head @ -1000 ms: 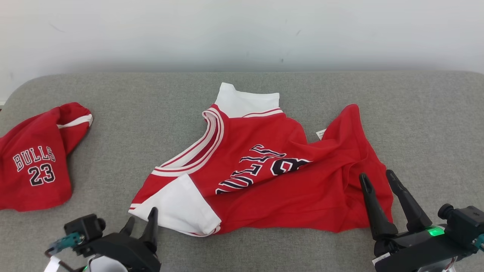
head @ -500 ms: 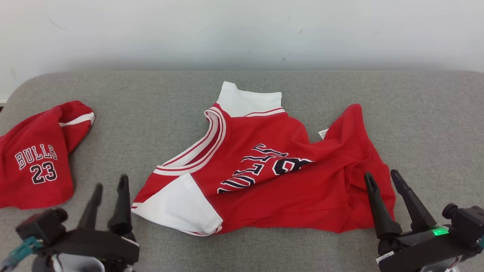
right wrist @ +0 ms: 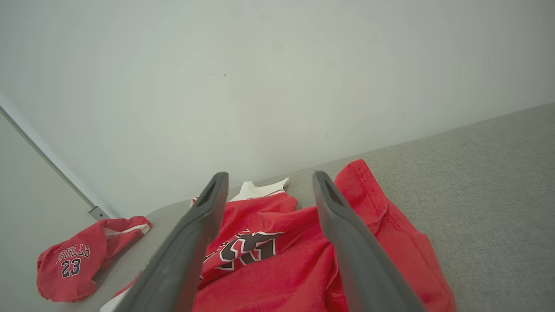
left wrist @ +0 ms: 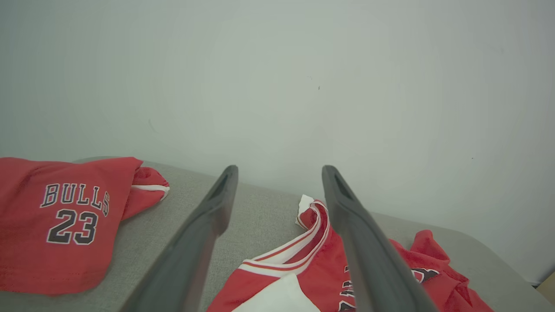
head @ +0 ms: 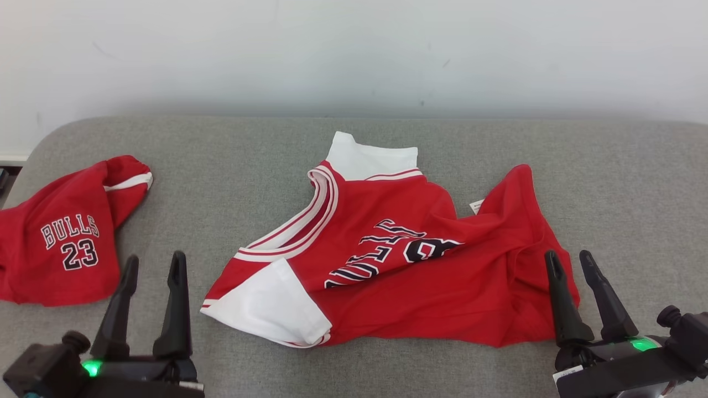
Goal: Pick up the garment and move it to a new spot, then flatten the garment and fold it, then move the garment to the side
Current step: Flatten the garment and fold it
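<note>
Red jersey [head: 398, 260] lies rumpled on the grey padded surface [head: 221, 166]. Left gripper [head: 155, 260] stands wide open and empty beside it; right gripper [head: 568, 255] likewise, at its hem.

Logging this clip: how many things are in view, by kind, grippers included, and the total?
Red-and-white jersey: 1
Red BULLS 23 garment: 1
Grippers: 2, the left gripper and the right gripper, both open
Total: 4
</note>
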